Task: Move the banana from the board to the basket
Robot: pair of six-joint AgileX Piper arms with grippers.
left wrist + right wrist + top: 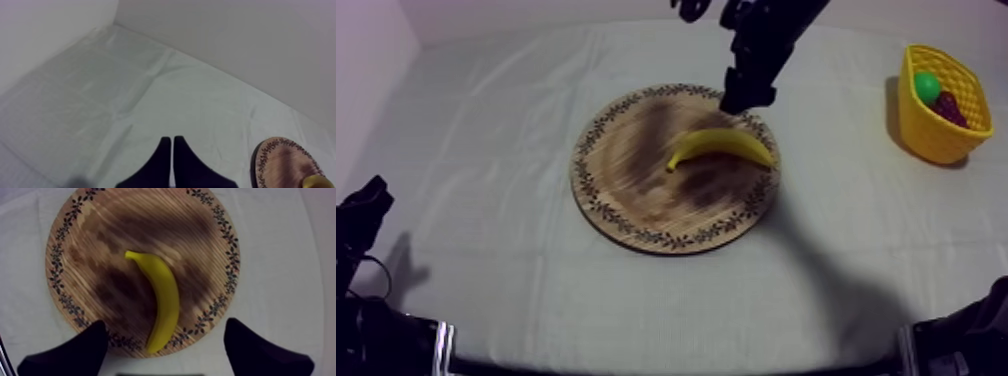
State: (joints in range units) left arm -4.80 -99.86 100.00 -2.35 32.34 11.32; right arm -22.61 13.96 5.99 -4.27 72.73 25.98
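Over the far edge of the board point(626, 170) the right claw point(746, 98) hangs spread, opened wider than the banana point(724, 146), probably lined up to grip it crosswise. The banana lies flat on the board, not yet lifted. The basket point(928, 128) stands well apart at the right of the bench point(516, 120), which suits the right arm. The left claw point(172, 150), pressed together on nothing, sits low at its own side, out of the way.
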